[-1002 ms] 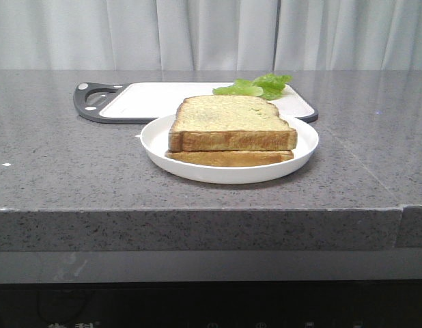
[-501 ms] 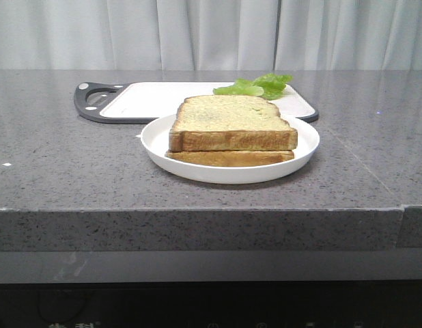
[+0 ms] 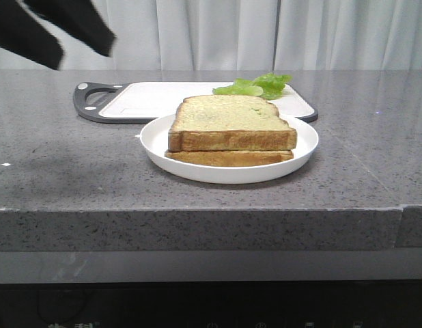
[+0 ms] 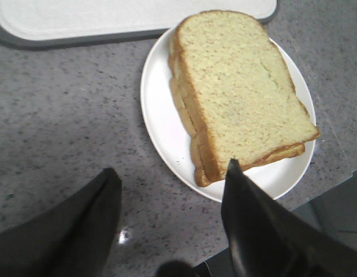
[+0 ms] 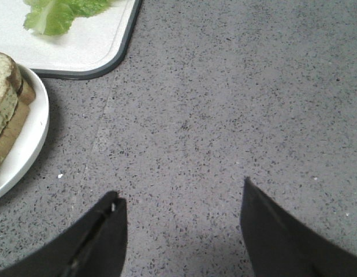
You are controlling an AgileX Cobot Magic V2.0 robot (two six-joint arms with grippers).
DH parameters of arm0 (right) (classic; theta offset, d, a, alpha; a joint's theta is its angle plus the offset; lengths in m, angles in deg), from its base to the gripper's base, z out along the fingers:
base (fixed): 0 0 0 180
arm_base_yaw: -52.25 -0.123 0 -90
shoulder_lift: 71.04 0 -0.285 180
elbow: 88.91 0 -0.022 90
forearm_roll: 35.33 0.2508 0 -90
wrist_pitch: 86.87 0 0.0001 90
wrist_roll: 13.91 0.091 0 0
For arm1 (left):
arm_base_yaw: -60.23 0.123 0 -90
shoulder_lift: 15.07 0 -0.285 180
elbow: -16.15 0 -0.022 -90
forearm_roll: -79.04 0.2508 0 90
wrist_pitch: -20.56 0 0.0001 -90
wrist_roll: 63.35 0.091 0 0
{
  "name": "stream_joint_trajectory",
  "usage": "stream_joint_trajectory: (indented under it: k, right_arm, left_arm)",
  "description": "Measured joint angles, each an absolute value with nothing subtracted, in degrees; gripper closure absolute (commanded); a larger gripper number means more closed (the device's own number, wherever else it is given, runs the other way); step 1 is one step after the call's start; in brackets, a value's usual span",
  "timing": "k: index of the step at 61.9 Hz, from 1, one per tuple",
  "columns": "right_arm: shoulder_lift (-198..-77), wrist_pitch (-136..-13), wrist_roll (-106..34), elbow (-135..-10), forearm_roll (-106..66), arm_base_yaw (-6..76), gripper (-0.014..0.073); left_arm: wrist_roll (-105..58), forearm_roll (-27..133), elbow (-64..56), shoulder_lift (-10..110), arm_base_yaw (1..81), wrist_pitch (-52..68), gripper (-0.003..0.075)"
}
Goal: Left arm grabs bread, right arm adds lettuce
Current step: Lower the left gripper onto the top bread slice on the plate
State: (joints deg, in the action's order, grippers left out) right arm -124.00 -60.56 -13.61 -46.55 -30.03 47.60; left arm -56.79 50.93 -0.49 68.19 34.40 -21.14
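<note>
Countertop (image 3: 74, 171) of speckled grey stone carries everything. Toward its back lies a white cutting board (image 3: 156, 99) with a dark grey rim and handle, and the lettuce (image 3: 255, 85) rests on the board's far right corner. In front of the board sits a round white plate (image 3: 153, 140) holding the bread (image 3: 228, 116), stacked squarely on a thinner brown slice (image 3: 228, 158). The left arm (image 3: 57, 31) hangs in the air at the upper left of the front view, jaws spread wide and empty, above the counter beside the plate. The right arm (image 5: 178, 216) hovers over bare stone to the right of the plate, jaws likewise apart, gripping nothing.
</note>
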Motion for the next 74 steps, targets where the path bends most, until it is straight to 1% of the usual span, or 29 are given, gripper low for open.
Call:
stream_joint_trajectory:
  k: [22, 35, 55, 60, 74]
  right_arm:
    - [-124.00, -60.14, -13.61, -46.55, -30.03, 47.60, 0.0136]
    - [-124.00, -60.06, -13.61, -46.55, -30.03, 47.60, 0.0136]
    - [-124.00, -59.78, -13.61, -46.55, -30.03, 47.60, 0.0136]
    - [-124.00, -59.63, -13.61, -46.55, -30.03, 47.60, 0.0136]
    - [-124.00, -59.35, -13.61, -46.55, -30.03, 47.60, 0.0136]
  left_arm:
    - [-56.65, 42.60, 10.28, 83.92, 33.92, -25.87, 0.0356]
    - [-54.50, 38.14, 13.14, 88.42, 33.92, -26.01, 0.0356]
    - [-52.02, 34.90, 13.25, 92.20, 33.92, -26.01, 0.0358]
    - [-51.83, 34.75, 13.25, 92.78, 33.92, -26.01, 0.0392]
    - [-51.32, 33.97, 13.38, 92.92, 33.92, -26.01, 0.0620]
